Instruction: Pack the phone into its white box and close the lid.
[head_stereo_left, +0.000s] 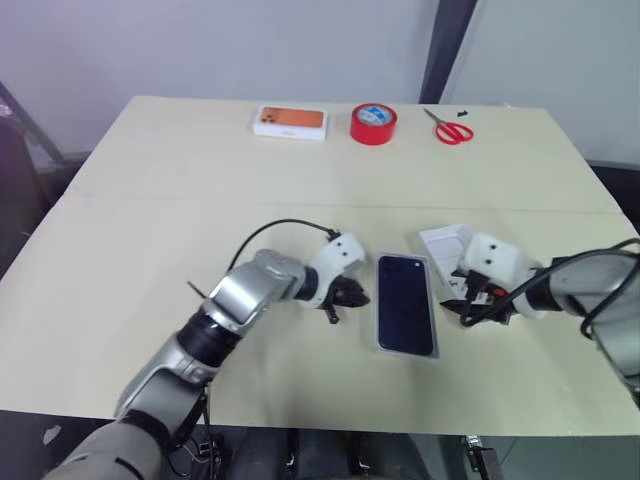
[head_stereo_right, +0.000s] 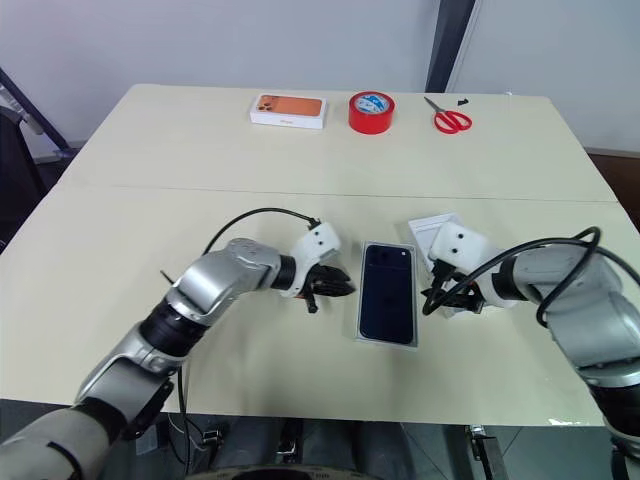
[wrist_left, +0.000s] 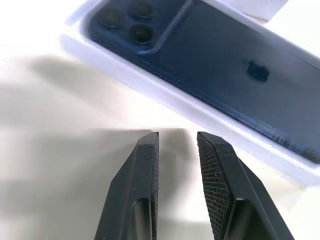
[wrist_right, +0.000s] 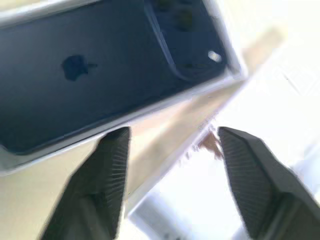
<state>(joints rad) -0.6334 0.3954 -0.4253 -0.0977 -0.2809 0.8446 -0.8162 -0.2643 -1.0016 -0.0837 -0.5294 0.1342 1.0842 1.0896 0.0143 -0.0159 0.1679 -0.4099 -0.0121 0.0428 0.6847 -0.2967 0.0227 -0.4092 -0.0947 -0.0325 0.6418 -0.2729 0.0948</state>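
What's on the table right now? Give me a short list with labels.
phone: lying back up inside the white box
lid: off, lying beside the box
left gripper: narrowly open, holding nothing, beside the box
right gripper: open, holding nothing
far edge: orange-printed box, red tape roll, red scissors

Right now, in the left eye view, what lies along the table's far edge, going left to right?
Orange-printed phone box → red tape roll → red-handled scissors.
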